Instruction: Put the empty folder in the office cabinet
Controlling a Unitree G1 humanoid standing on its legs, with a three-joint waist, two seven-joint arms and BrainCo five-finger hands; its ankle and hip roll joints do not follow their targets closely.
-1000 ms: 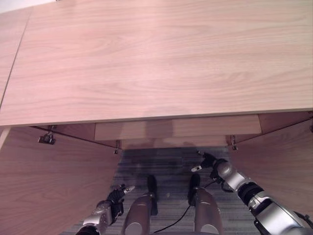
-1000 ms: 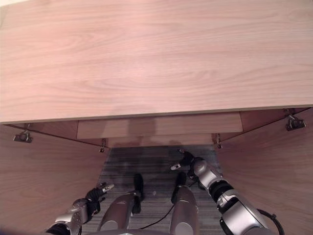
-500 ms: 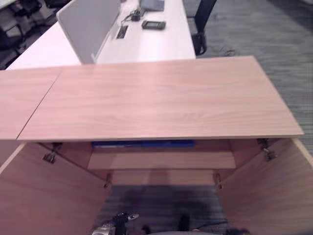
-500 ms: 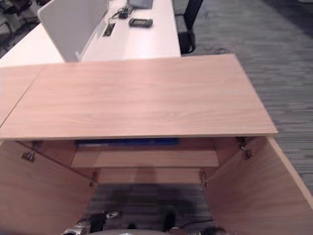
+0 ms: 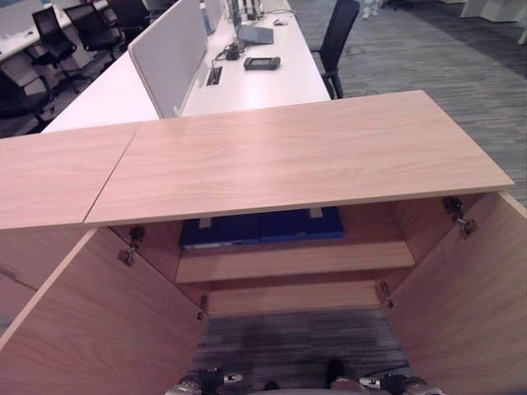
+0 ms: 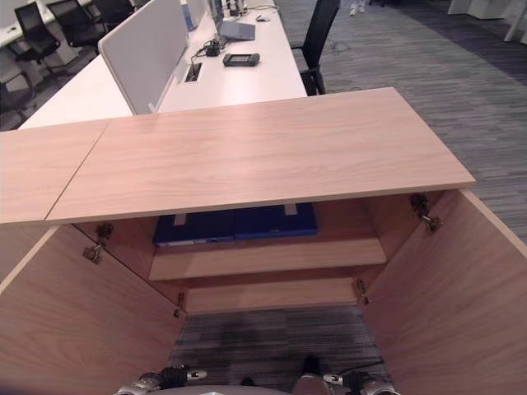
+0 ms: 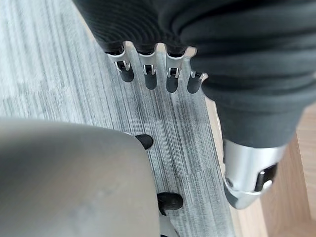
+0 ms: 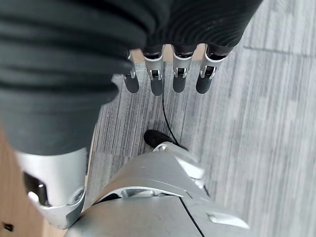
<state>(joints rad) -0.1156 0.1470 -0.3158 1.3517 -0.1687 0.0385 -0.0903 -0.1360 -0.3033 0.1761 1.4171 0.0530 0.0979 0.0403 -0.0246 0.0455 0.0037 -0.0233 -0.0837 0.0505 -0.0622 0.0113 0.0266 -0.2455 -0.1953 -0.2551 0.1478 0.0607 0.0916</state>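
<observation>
Pale wood grain covers the cabinet [image 5: 296,156], whose two doors stand swung wide towards the robot, the left door [image 5: 90,321] and the right door [image 5: 469,288] flanking the open front. Inside, on the upper shelf [image 5: 296,259], blue folders [image 5: 262,228] lie flat, side by side, their long axis running across the cabinet from left to right, tucked under the cabinet top. Whether one of them is the task's empty folder cannot be told for certain from here, but neither hand carries one, so the job looks done or nearly so. The left hand [image 7: 148,69] hangs low over the grey carpet [image 5: 288,337] with its fingers straight and relaxed, holding nothing; the right hand [image 8: 168,71] hangs likewise, fingers loosely extended and empty. Both sit at the bottom edge of the head views, well apart from the shelf, so the folders lie ahead of and above them, roughly midway between the two; neither arm looks clearly nearer. Small white labels show on the folders' top faces, but no writing on them is readable. Beyond the cabinet a white worktop [image 5: 247,78] carries a grey divider [image 5: 169,53] and a few small devices, with dark chairs [image 5: 333,37] near it.
</observation>
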